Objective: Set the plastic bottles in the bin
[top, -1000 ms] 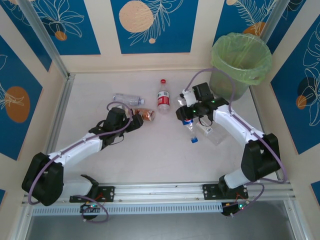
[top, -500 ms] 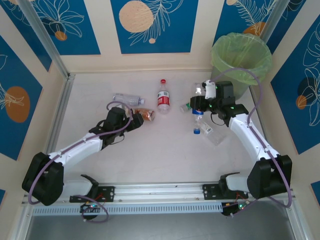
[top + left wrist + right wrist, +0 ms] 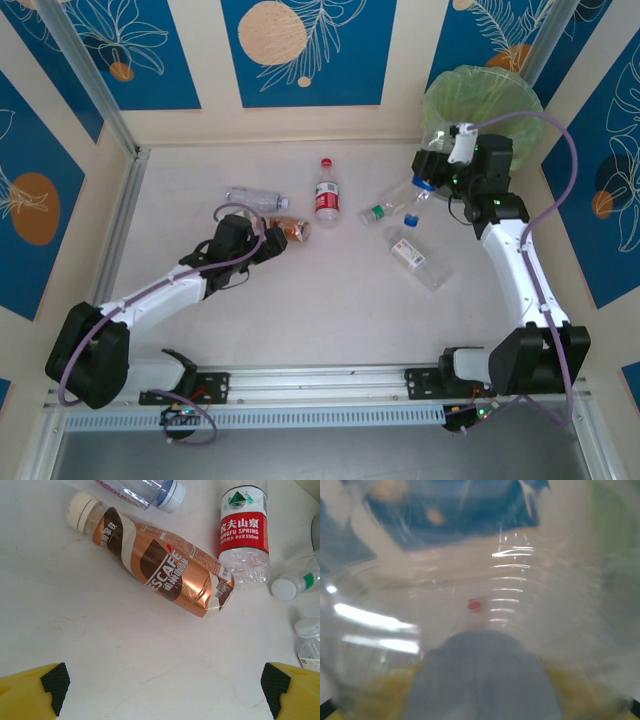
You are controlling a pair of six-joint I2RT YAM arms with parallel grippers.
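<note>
My right gripper is shut on a clear plastic bottle and holds it in the air just left of the bin's rim, blue cap down. In the right wrist view that bottle is a blur right against the lens. The bin is round, lined with a light-green bag, at the back right. My left gripper is open just short of a brown coffee bottle lying on the table. Its fingertips are wide apart, with nothing between them.
More bottles lie on the table: a red-labelled one, a clear one at the back left, a green-capped one and a white-labelled one. Walls close the table on three sides.
The right arm has lifted its bottle off the middle of the table and carried it back and right to the bin. The left arm has not moved.
</note>
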